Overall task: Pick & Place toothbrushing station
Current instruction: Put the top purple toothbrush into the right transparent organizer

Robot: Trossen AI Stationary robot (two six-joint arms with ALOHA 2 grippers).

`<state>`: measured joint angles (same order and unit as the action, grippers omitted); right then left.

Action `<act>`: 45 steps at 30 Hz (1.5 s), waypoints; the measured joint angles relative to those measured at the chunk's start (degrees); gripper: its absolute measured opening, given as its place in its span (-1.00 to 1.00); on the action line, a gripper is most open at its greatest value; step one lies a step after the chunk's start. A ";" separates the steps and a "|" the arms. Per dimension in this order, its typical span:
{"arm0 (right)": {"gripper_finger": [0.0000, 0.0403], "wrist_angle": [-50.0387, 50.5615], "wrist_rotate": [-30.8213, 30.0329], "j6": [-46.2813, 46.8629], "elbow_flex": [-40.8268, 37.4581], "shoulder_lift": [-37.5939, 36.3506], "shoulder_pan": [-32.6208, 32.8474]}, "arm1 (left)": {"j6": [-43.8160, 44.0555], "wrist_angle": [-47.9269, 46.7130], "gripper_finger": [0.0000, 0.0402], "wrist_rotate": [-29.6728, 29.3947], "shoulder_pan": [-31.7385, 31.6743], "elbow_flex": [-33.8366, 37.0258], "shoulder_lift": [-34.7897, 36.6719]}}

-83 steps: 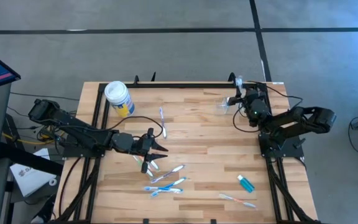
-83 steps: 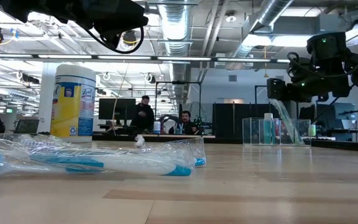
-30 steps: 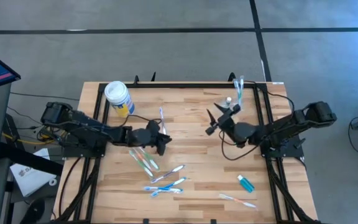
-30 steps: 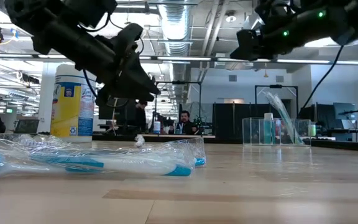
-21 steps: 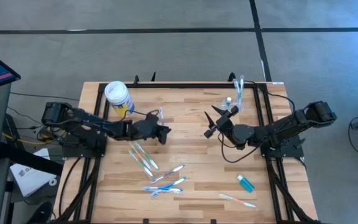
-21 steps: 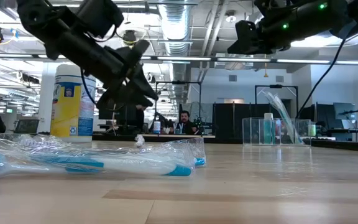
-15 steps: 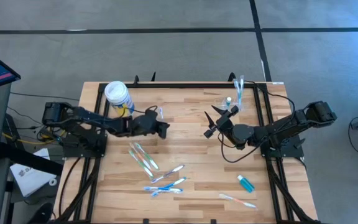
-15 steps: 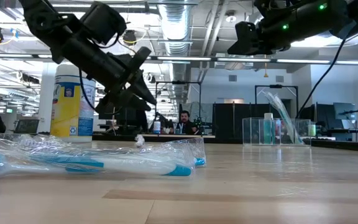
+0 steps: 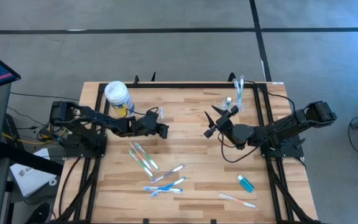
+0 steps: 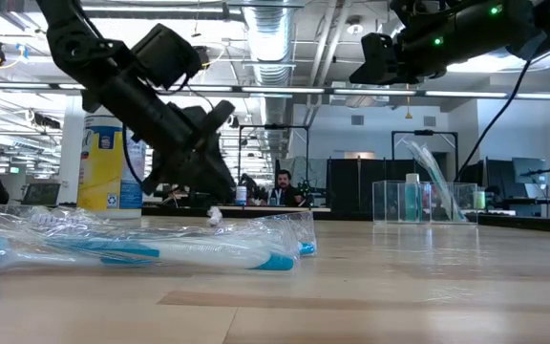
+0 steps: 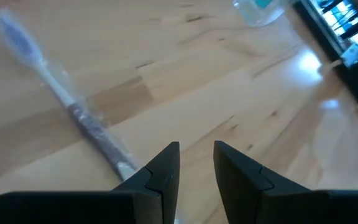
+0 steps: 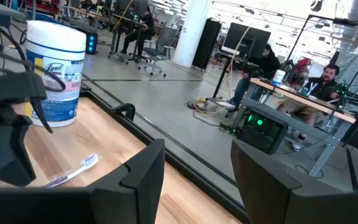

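The see-through cup [image 9: 228,103] stands at the far right of the table, with two wrapped toothbrushes [image 9: 238,89] upright in it. It also shows in the low view [image 10: 390,204] and the left wrist view [image 11: 258,10]. My left gripper [image 9: 161,129] is low over the table's middle left, its fingers a narrow gap apart and empty. It is at the near end of a wrapped purple-handled toothbrush [image 11: 73,106] that lies flat on the wood. I cannot tell whether one finger touches the wrapper's end [image 11: 127,168]. My right gripper [image 9: 212,121] is open and empty, held high near the cup.
A white-lidded yellow-and-blue canister [image 9: 118,98] stands at the far left. Several wrapped toothbrushes [image 9: 156,171] lie near the table's front middle. A small teal bottle [image 9: 245,183] and another toothbrush [image 9: 237,200] lie at the front right. People sit in the room behind.
My left gripper has gone toward the table's far edge and down, toward the purple-handled toothbrush. The toothbrush and the cup have stayed where they were.
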<state>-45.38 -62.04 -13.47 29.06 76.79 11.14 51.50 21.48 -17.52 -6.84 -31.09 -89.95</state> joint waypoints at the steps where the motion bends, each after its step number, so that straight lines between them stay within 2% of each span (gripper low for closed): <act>1: -0.13 -0.01 0.00 0.00 0.00 0.00 0.00 | 0.03 -0.11 -0.53 -0.02 -0.05 0.00 -0.48; 9: -0.14 -0.01 0.00 0.00 0.00 0.00 0.00 | 0.25 -0.02 -0.47 0.00 -0.67 0.00 -2.61; 22: -0.16 0.31 0.00 0.00 0.02 0.00 0.00 | 1.26 0.09 -0.19 0.46 -0.47 0.00 -2.59; 35: -0.18 2.11 0.00 1.37 0.02 0.02 0.00 | 0.46 -1.19 -0.25 0.46 0.48 0.00 -2.59; 45: -0.20 2.20 0.00 1.50 0.02 0.02 0.00 | 3.00 -3.58 -0.25 0.44 3.27 -0.02 -2.59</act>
<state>-43.18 -62.04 -11.97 29.08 76.82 11.14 54.50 17.89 -17.08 -3.57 -31.11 -92.53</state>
